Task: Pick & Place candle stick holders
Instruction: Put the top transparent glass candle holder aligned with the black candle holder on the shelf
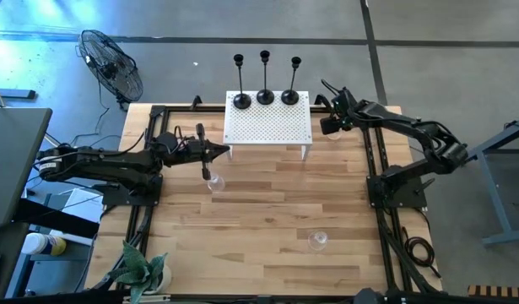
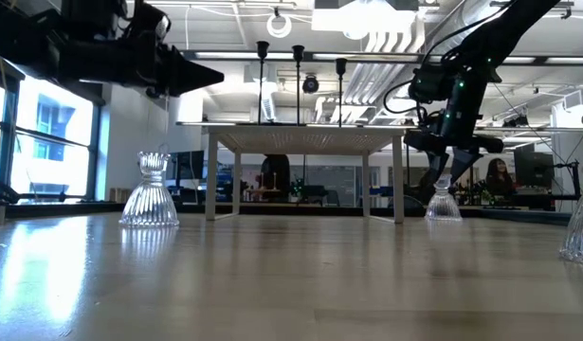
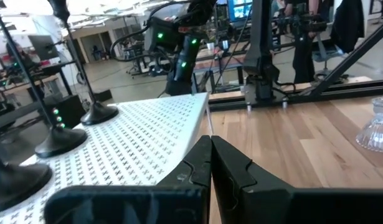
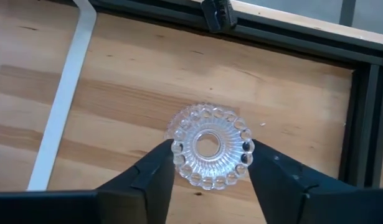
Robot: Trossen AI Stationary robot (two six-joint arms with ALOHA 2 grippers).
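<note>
Three black candlesticks (image 1: 265, 95) stand by their round bases on a white perforated stand (image 1: 267, 128) at the table's far middle; they also show in the left wrist view (image 3: 57, 142). My left gripper (image 1: 218, 152) is shut and empty, level, just off the stand's near left corner. My right gripper (image 1: 331, 127) is open, pointing down, right of the stand. It hovers over a clear glass candle holder (image 4: 210, 146), whose top shows between the two fingers (image 4: 159, 167). In the low view the gripper (image 2: 452, 147) stands above this holder (image 2: 443, 204).
A second clear glass holder (image 1: 214, 181) stands on the table just near of my left gripper. A third one (image 1: 317, 241) stands toward the near right. A black frame rail (image 4: 365, 118) runs close beside the right gripper. A potted plant (image 1: 145, 272) sits at the near left corner.
</note>
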